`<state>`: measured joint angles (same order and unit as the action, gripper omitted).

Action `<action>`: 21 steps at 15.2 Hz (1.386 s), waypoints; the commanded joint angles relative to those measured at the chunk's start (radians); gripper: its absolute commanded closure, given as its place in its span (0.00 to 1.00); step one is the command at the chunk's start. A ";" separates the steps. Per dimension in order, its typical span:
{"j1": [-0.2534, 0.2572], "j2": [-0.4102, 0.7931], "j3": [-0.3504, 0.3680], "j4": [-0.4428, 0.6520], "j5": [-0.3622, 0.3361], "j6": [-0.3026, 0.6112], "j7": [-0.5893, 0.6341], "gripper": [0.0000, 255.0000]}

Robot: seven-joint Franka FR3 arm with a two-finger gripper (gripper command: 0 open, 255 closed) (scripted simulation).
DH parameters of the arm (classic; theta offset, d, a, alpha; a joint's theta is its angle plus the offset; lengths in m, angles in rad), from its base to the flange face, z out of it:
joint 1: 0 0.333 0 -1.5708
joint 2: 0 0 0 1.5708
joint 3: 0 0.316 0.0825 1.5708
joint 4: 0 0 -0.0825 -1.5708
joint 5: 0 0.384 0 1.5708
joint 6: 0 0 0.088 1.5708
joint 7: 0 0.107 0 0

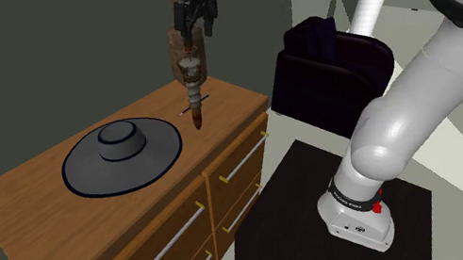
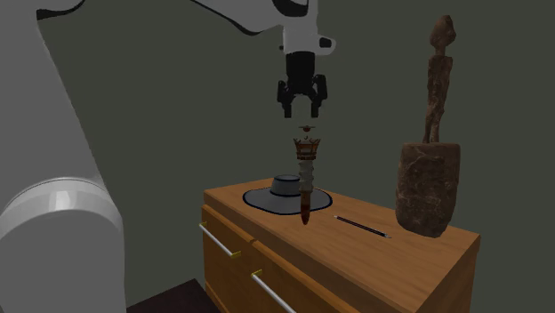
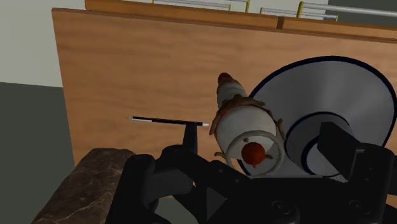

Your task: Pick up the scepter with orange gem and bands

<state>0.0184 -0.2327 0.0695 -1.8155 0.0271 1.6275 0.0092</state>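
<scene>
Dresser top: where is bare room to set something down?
The wooden dresser top is bare along its front edge, before the thin black stick and rough brown statue. Crowded between the grey wide-brimmed hat and statue, where the banded scepter stands.

- The shoulder view is taken from high beside the stand (image 1: 276, 241), looking down on the hat (image 1: 122, 156) over the drawer fronts of the bench (image 1: 31, 199).
- The second exterior view is set low and near, little above the hat's level, facing it across a bench corner.
- The wrist view is aimed down along the gripper (image 3: 261, 137), close beside the hat.
- Hat and bench top are shared by all three.
</scene>
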 commanded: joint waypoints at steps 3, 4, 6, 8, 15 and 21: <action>0.008 0.097 0.017 0.098 -0.027 -0.006 0.009 0.00; 0.008 0.094 0.017 0.081 -0.027 0.008 0.008 0.00; 0.008 0.088 0.017 0.047 -0.026 0.035 0.008 0.00; 0.008 0.083 0.017 0.015 -0.026 0.063 0.008 0.00; 0.008 0.079 0.017 -0.011 -0.025 0.085 0.009 1.00; 0.008 0.080 0.017 -0.010 -0.025 0.085 0.008 1.00</action>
<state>0.0265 -0.1533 0.0866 -1.8257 0.0019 1.7127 0.0178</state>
